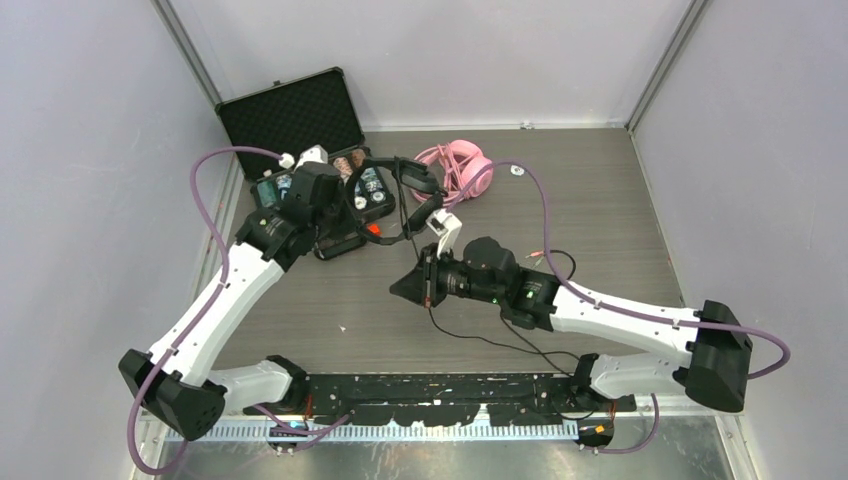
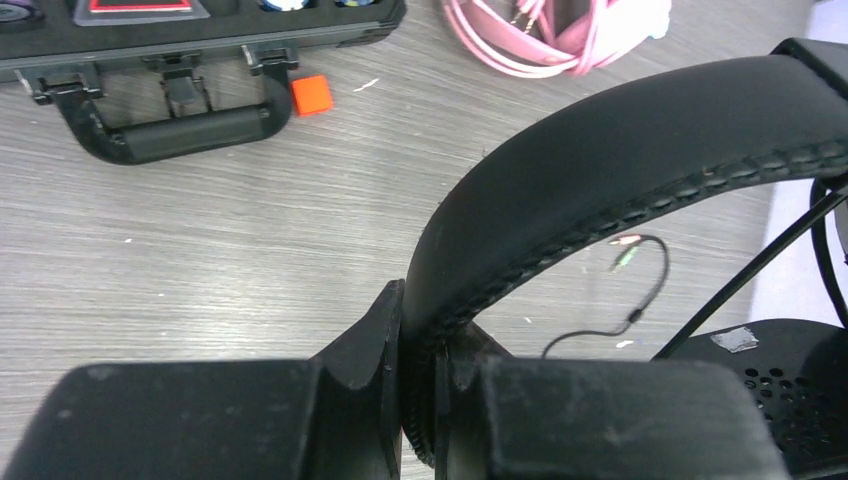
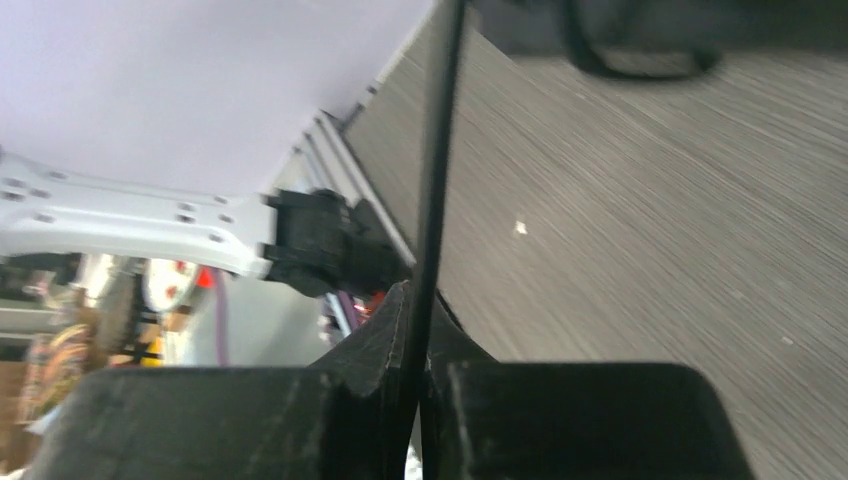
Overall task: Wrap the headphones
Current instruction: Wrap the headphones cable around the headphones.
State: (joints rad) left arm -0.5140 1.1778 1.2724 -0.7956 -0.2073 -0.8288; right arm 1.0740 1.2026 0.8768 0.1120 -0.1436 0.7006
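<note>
Black headphones (image 2: pixel 620 150), matte, with a stitched padded headband, hang above the table (image 1: pixel 600 200) near its far left. The band's arc runs sideways from the left gripper (image 2: pixel 420 370), whose jaws are closed on the band's middle, toward the table's middle. The thin black cable (image 3: pixel 440 150) drops taut and straight to the right gripper (image 3: pixel 415 330), which pinches it between closed fingers. Glossy pink headphones (image 1: pixel 462 165), their cable loosely coiled, lie at the far edge. An open black case (image 1: pixel 295 115), foam-lined, sits far left on the grey wood-grain surface.
</note>
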